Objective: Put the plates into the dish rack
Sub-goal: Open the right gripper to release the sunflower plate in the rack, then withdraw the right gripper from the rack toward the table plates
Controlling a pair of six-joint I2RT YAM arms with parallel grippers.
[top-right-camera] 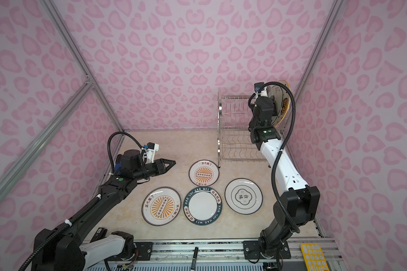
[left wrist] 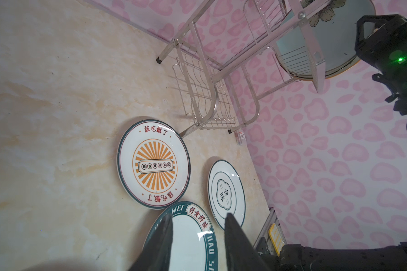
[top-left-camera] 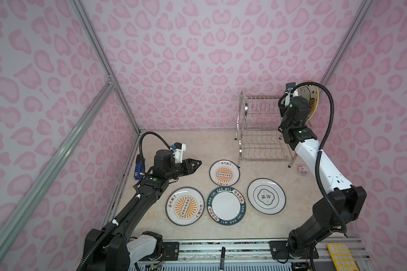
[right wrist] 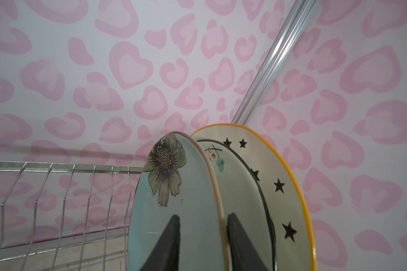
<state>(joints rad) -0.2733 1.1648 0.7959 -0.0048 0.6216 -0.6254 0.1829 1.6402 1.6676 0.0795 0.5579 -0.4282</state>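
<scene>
The 4 flat plates (top-left-camera: 224, 173) look stiff, slick, breakable: pinch a rim. Right jaws parted astride the blue plate (right wrist: 150, 211); left jaws parted, empty.

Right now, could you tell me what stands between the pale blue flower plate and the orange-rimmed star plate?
A round cream floral plate stands between the blue flower plate and the star plate, shown in the right wrist view.

A black marker (top-left-camera: 222, 257) and a yellow gridded pad (top-left-camera: 340, 257) lie on the front rail (top-left-camera: 197, 249).
</scene>
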